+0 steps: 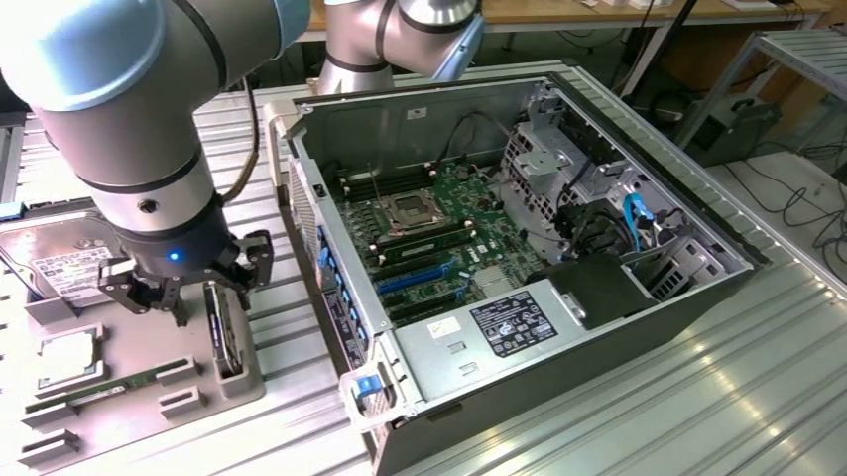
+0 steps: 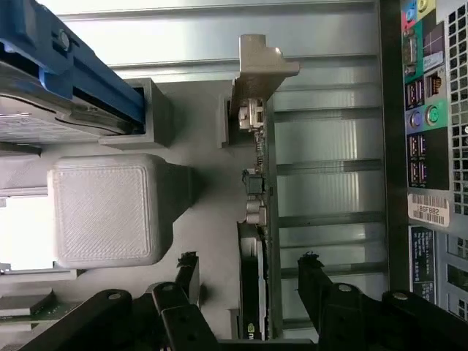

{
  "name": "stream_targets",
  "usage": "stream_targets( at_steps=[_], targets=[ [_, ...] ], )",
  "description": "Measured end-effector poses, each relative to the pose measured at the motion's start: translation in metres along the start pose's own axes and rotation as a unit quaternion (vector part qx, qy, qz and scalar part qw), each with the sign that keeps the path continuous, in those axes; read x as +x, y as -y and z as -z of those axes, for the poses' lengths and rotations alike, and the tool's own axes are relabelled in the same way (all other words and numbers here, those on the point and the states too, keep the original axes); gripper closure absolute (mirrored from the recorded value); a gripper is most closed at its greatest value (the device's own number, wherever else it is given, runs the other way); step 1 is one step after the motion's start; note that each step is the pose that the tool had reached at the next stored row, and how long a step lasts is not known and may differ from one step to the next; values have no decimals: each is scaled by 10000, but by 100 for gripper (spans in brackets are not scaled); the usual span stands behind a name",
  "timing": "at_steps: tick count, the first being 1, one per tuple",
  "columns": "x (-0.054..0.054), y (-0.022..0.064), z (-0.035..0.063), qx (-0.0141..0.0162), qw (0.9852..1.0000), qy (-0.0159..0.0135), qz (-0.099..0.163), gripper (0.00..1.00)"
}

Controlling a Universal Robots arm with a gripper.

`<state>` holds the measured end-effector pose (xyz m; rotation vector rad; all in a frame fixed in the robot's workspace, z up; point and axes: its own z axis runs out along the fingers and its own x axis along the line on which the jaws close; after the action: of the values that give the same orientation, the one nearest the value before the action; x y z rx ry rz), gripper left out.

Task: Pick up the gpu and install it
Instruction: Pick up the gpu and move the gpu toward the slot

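Claw (image 2: 250, 269) spread astride gpu (image 2: 257, 172), dark card, silvery bracket (image 2: 262, 64)

Two arms, one gripper, four loose parts.
One gripper (image 2: 250, 259) has one gpu (image 1: 228, 337) directly under it; beside it, one tray (image 1: 146, 342) holds one hard drive (image 1: 66, 263), one processor (image 1: 60, 357) and one memory stick (image 1: 113, 389); one computer case (image 1: 530, 402) lies nearby.

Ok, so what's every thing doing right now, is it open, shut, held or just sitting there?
gripper: open, a finger on each side of the gpu, not closed on it.
gpu: standing on its edge in a slot of the grey tray, not yet lifted.
computer case: lying on its side, open, the board showing.
hard drive: standing on its edge on the tray.
memory stick: standing on its edge on the tray.
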<state>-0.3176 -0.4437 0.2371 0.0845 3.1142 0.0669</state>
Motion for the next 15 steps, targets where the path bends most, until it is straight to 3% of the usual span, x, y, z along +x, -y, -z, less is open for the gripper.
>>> stream_targets(
  at_steps=[2,3,5,13,15],
  targets=[
    [3,8,-152,2,10000,0,0,34],
    [3,16,-167,4,10000,0,1,61],
    [-27,18,-172,1,9999,-7,157,61],
    [-32,18,-175,-1,9999,-7,172,62],
    [-35,17,-176,0,9999,-7,172,73]
  ],
)
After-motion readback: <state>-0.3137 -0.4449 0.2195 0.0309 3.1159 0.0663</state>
